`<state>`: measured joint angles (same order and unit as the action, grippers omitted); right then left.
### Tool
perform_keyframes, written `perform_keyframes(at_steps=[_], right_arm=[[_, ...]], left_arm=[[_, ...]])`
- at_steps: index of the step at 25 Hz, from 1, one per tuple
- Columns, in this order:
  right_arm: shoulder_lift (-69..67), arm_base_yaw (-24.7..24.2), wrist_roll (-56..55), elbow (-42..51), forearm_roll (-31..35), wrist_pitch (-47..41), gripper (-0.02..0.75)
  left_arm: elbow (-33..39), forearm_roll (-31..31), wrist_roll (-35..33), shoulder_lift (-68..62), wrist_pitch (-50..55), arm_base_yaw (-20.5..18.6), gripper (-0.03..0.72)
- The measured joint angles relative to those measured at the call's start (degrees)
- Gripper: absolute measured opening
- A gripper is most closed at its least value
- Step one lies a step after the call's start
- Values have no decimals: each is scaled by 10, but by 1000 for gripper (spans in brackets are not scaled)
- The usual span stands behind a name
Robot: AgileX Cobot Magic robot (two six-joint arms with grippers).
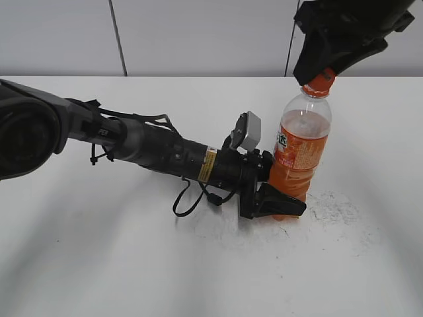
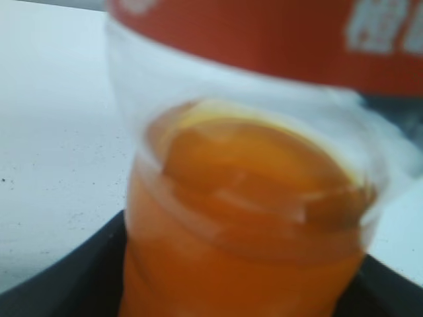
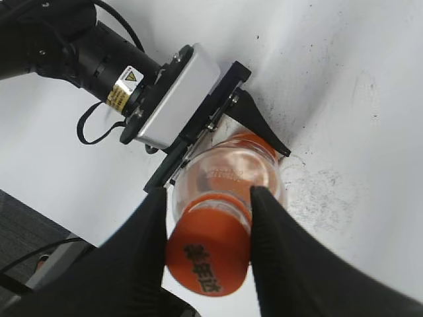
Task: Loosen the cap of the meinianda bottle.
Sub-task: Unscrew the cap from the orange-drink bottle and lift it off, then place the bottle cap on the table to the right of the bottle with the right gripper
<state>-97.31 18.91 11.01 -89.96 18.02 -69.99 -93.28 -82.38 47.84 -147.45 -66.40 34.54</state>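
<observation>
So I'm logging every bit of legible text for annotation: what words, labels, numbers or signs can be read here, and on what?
Cap top: dark printed Chinese characters, too blurred to quote.
Meinianda bottle label: white Chinese characters, only partly visible, not readable.
Left arm: yellow sticker with a black triangle warning sign; its small print is too small to read.
No numbers can be read.

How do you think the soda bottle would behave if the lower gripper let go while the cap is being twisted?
The bottle looks mostly full, so probably heavy for its size. It already leans, so it would likely tip without the left gripper at its base. Its smooth round body may spin as the right gripper turns the cap.
</observation>
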Motion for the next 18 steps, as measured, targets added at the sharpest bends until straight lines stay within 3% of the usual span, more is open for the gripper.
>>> perform_keyframes(at_steps=[10,18], right_arm=[[48,0,42,-1,-21,-1,274],[133,0,-50,25,-151,0,274]], left_arm=[[0,-1,0,0,-1,0,550],[0,-1,0,0,-1,0,550]])
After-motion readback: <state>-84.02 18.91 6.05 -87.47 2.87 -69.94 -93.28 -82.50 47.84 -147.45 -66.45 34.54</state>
